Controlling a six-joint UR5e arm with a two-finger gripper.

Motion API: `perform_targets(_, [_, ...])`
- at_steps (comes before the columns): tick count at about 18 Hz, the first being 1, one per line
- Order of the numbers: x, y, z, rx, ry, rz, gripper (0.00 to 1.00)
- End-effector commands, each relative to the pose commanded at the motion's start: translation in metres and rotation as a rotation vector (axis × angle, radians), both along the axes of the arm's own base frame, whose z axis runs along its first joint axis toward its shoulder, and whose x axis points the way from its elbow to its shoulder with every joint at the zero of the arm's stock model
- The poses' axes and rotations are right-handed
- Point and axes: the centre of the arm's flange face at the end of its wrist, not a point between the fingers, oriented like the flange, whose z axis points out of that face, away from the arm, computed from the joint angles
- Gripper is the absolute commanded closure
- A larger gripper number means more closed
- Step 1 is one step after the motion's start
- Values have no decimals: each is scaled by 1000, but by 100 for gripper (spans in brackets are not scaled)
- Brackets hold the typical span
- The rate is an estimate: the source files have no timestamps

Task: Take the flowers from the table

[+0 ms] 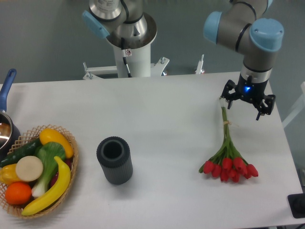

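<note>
The table (157, 109) is a broad white top filling most of the view, and the action sits at its right end. The arm comes in from the upper right, and its gripper (244, 101) hangs over the far right part of the table with its dark fingers spread apart, holding nothing.

The flowers (228, 150) lie flat on the table just below and slightly left of the gripper. Their long axis runs far to near: the thin tied stems point away toward the back edge, with the stem tips right beside the gripper's left finger, and the red buds fan out at the near end, well clear of the gripper. So the thing to be grasped stretches from the gripper toward the viewer, and the stem end is the part within easy reach. I judge that a small shift left and nearward would centre the fingers across the stems; whether any finger already touches the stem tips I cannot tell.

The surface round the flowers is bare, so a descent there meets no obstacle. A dark ribbed cylinder (114, 160) stands near the middle of the table, well apart. A wicker basket (72, 157) of fruit and vegetables sits at the near left, with a pan (5, 119) behind it at the left edge.
</note>
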Motion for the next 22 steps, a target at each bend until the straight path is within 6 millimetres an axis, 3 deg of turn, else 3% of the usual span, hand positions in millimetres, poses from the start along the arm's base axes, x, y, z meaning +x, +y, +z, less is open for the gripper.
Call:
perform_targets(4, [13, 3, -20, 55, -9, 43, 0])
perform_targets(10, [17, 7, -48, 55, -56, 121, 0])
perform_targets(18, [4, 23, -87, 32, -66, 194, 0])
perform_targets(22, [-6, 41, -107, -49, -46, 175, 0])
